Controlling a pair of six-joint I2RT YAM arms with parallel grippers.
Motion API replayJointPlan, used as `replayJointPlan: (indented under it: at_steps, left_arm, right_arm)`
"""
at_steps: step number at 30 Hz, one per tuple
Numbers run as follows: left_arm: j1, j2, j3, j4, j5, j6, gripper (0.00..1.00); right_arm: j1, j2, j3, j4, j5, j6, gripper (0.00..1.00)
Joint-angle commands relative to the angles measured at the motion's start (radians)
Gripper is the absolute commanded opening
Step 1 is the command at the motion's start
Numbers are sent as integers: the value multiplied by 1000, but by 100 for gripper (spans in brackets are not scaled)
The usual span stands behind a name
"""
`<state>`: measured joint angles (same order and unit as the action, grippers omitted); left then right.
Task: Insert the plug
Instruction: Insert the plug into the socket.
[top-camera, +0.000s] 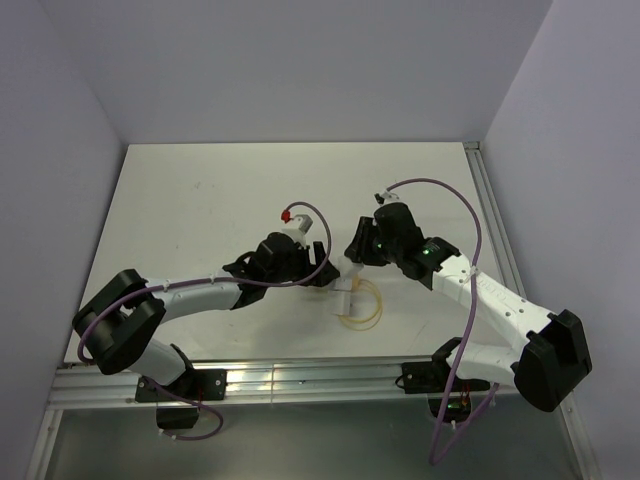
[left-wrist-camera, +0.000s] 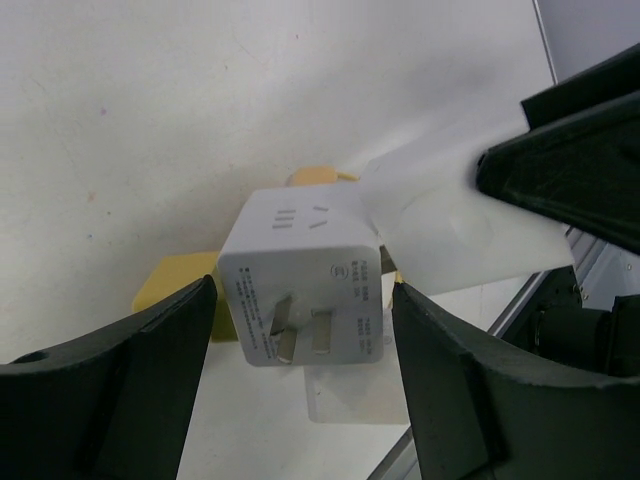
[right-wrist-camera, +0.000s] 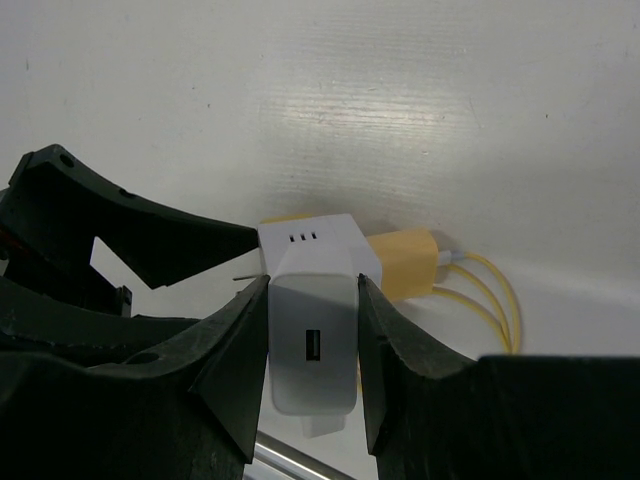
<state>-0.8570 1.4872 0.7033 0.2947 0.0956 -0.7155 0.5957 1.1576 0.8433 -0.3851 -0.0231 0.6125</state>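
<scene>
A white USB charger (right-wrist-camera: 312, 345) sits between my right gripper's (right-wrist-camera: 312, 285) fingers, which are shut on its sides. Its far end meets a white cube adapter (right-wrist-camera: 310, 240). In the left wrist view the adapter (left-wrist-camera: 300, 275) faces me with its metal prongs (left-wrist-camera: 300, 335), held above the table. My left gripper (left-wrist-camera: 303, 290) is open, with one finger close on each side of the adapter. The charger (left-wrist-camera: 460, 225) reaches in from the right. In the top view both grippers (top-camera: 318, 272) (top-camera: 352, 262) meet over the white parts (top-camera: 348, 292) at the table's front middle.
A yellow charger (right-wrist-camera: 405, 262) with a coiled yellow cable (right-wrist-camera: 490, 300) lies on the table just behind the adapter; it also shows in the top view (top-camera: 362, 308). A metal rail (top-camera: 300, 375) runs along the table's near edge.
</scene>
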Motion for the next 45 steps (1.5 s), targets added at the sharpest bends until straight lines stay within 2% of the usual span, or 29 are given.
replayJointPlan:
  at_steps: [1, 15, 17, 19, 22, 25, 32, 35, 38, 41, 42, 45]
  left_arm:
    - [-2, -39, 5, 86, -39, 14, 75]
    - [9, 4, 18, 110, 29, 2, 68]
    - [9, 5, 18, 110, 32, 2, 70]
    - [9, 7, 13, 110, 35, 7, 77]
    - [7, 15, 18, 107, 41, 10, 79]
    - [7, 25, 21, 109, 47, 8, 78]
    - [7, 48, 25, 113, 55, 5, 69]
    - [9, 53, 22, 119, 58, 4, 51]
    - [12, 58, 22, 124, 62, 1, 39]
    - [18, 64, 21, 129, 70, -7, 18]
    - [19, 65, 19, 135, 72, -12, 0]
    - [24, 64, 13, 144, 76, -16, 0]
  right_arm:
    - [15, -7, 5, -20, 6, -8, 0]
    - [16, -2, 4, -21, 2, -5, 0]
    - [16, 1, 5, -20, 2, -5, 0]
    - [16, -1, 4, -18, 0, -5, 0]
    - [18, 1, 4, -17, -1, -3, 0]
    - [18, 1, 0, -15, -1, -3, 0]
    - [19, -4, -6, -15, 2, 3, 0]
    - [24, -4, -13, -12, 8, 12, 0]
    - [26, -13, -30, 3, 9, 23, 0]
    - [26, -30, -52, 21, 11, 38, 0]
    - [26, -35, -59, 25, 12, 44, 0]
    - [29, -79, -102, 63, 22, 69, 0]
